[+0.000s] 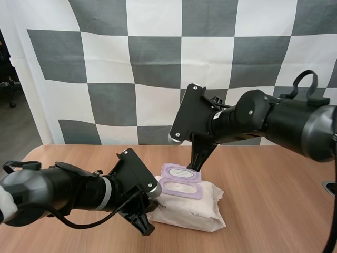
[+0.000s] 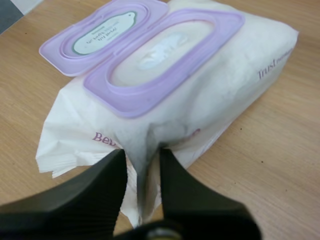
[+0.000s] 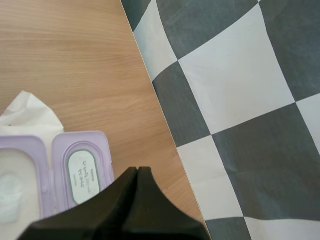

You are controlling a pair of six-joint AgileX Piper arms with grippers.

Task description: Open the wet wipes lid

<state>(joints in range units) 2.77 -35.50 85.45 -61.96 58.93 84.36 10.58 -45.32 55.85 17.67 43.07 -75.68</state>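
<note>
on the wooden table the pack of wet wipes lies with its purple lid flipped open, so the task seems done. left gripper is letting go of the pack's end; right gripper, clenched empty, hangs above the lid.

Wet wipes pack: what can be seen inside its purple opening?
Inside the purple opening, a crumpled white wipe shows. The wipes deeper down are hidden inside the pack.

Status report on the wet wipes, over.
Left gripper letting go of the end of the wet wipes pack. Right gripper shut, above the lid. Lid flipped open, lying flat. Nothing blocking.
</note>
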